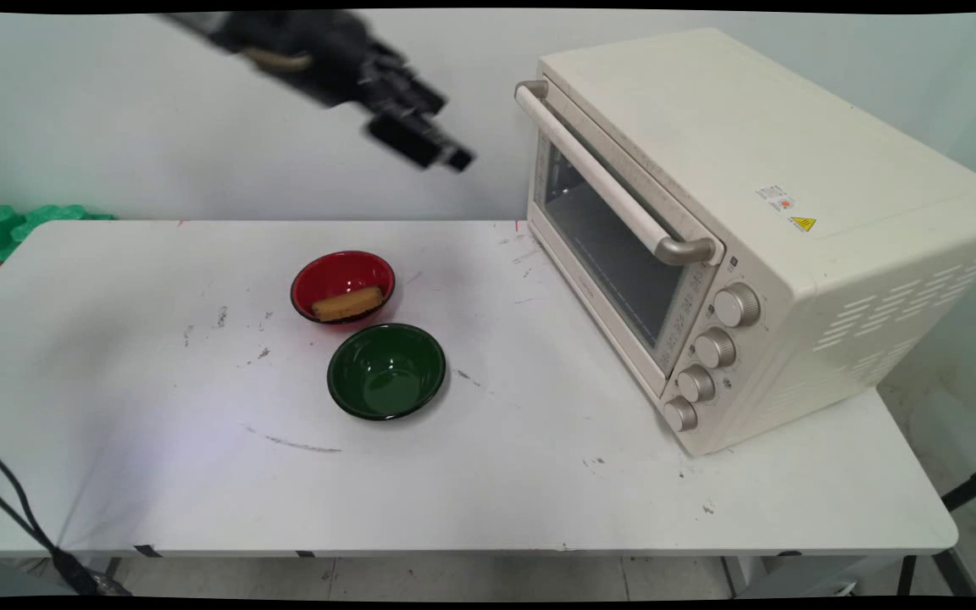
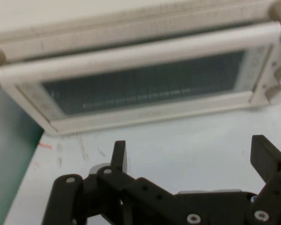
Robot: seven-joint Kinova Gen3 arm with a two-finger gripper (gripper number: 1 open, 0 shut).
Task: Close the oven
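My black gripper (image 1: 441,144) hangs high over the table's back, pointing toward the cream toaster oven (image 1: 759,220) on the right. In the hand view its two fingers (image 2: 119,154) stand wide apart, open, with nothing between them (image 2: 189,150). Straight ahead is the oven's shut glass door (image 2: 145,86) with its long white handle (image 2: 140,54); the same handle (image 1: 598,174) shows in the main view. On the table below, a red bowl (image 1: 342,286) holds a tan piece of bread (image 1: 348,303). An empty green bowl (image 1: 386,371) sits just in front of it.
The oven has several knobs (image 1: 712,347) down its front right side. Green and pink things (image 1: 5,227) lie beyond the table's far left corner. Black cables (image 1: 22,517) hang at the near left edge.
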